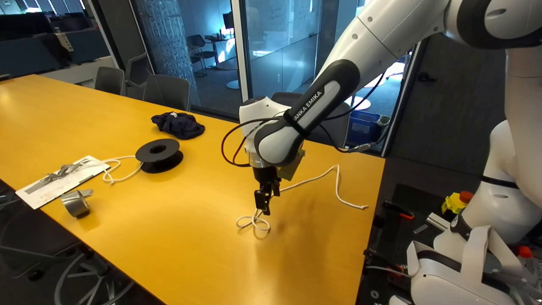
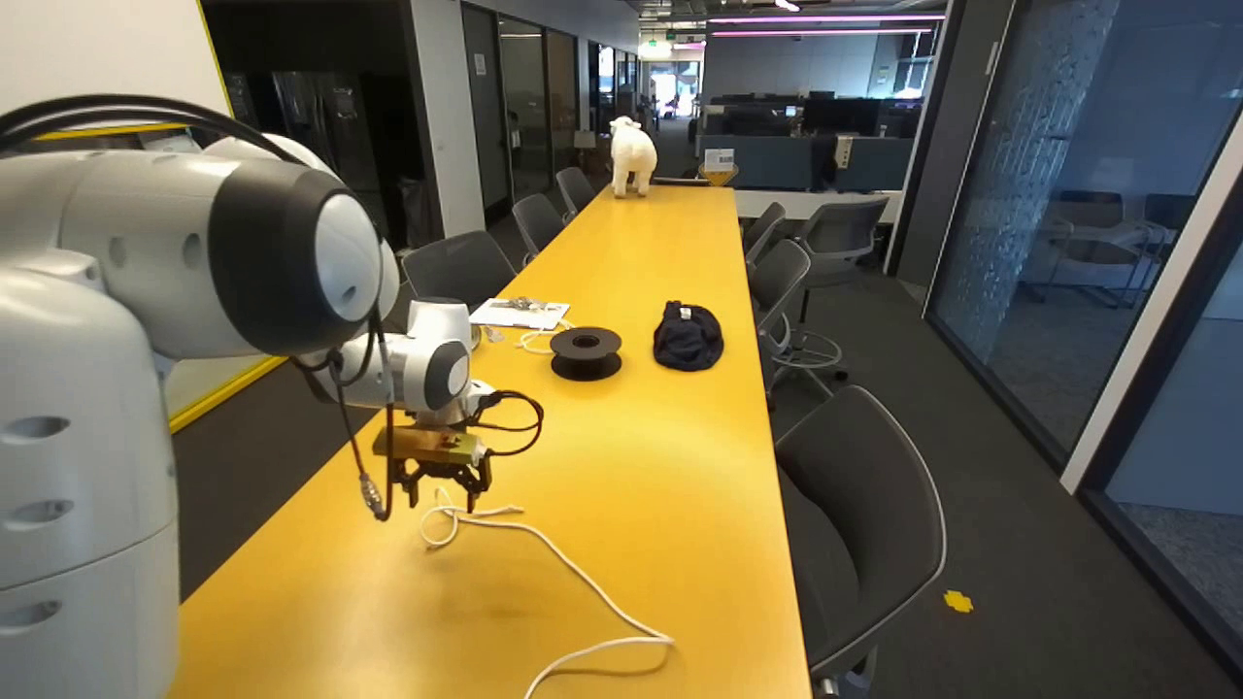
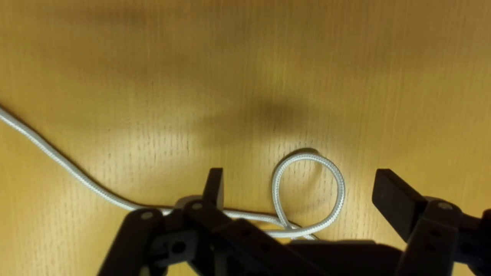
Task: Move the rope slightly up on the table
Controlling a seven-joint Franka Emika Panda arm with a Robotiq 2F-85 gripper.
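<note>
The jaws are spread above the looped rope [image 3: 341, 188], which in both exterior views extends rightward on the counter [image 2: 660, 456].

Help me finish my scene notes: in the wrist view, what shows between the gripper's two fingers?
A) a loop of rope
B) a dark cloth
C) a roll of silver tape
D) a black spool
A: the wrist view shows a loop of white braided rope on the yellow-orange tabletop, framed by the parted fingers of the gripper.

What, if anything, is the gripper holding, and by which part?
Nothing: the gripper is open, the rope showing between its parted fingers in the wrist view.
</note>
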